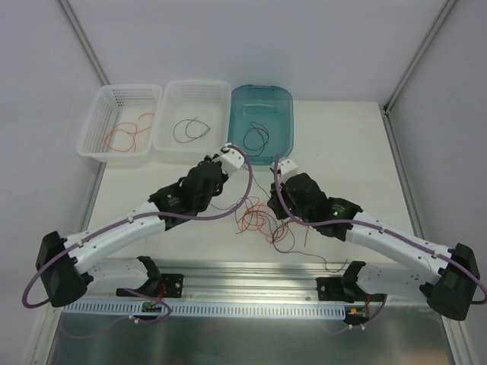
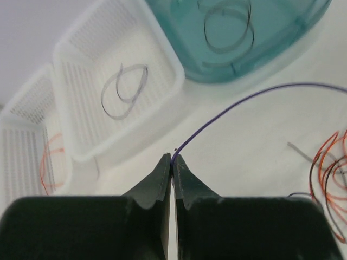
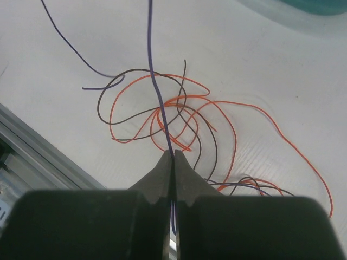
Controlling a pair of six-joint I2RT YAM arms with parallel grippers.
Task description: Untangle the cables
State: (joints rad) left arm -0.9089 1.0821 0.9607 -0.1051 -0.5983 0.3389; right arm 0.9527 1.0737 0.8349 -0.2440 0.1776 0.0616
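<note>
In both end effectors [image 2: 172, 160]: purple cable [image 2: 244, 100] pinched.

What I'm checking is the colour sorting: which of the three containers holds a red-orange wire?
The far-left white basket: a red-orange wire lies in it, whereas the middle white basket and the teal bin hold only black wire.

The tabletop [image 1: 342, 152] is viewed from above its near edge; wrist views are held close, the cables [image 3: 165, 122] shared by all.
</note>
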